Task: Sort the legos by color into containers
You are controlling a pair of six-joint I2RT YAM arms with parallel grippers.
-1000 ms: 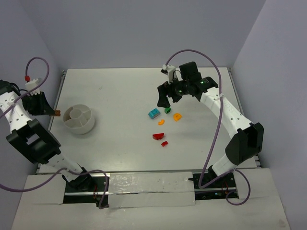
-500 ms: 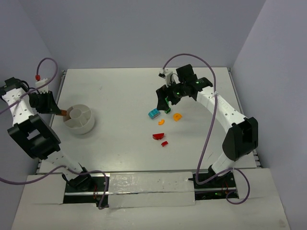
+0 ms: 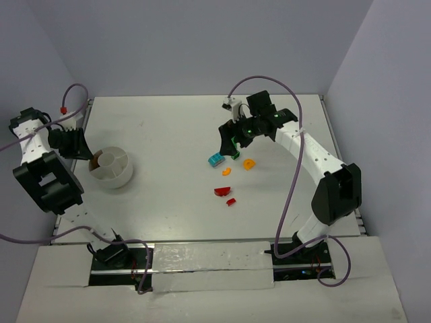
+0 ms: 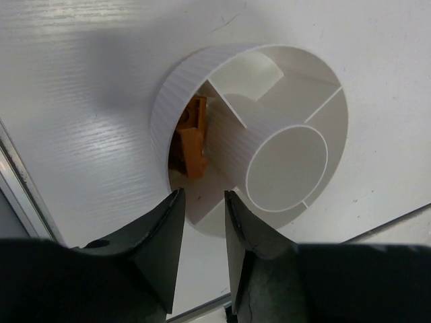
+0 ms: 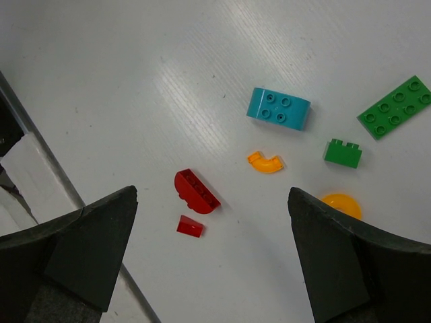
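My left end effector (image 4: 202,198) hovers at the rim of the white bowl (image 4: 168,108), fingers parted with nothing between them. An orange lego (image 4: 192,145) lies in an outer compartment against the wall. My right end effector (image 5: 212,194) hangs spread wide and empty above the desk (image 5: 135,81), where a cyan brick (image 5: 278,108), green plate (image 5: 396,106), small green brick (image 5: 342,153), orange curve (image 5: 265,162), red arch (image 5: 196,192) and red wedge (image 5: 189,227) lie apart.

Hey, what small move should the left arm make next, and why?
Probably lift the left gripper clear of the bowl: the orange brick lies inside it, and the jaws stand apart with nothing between them.
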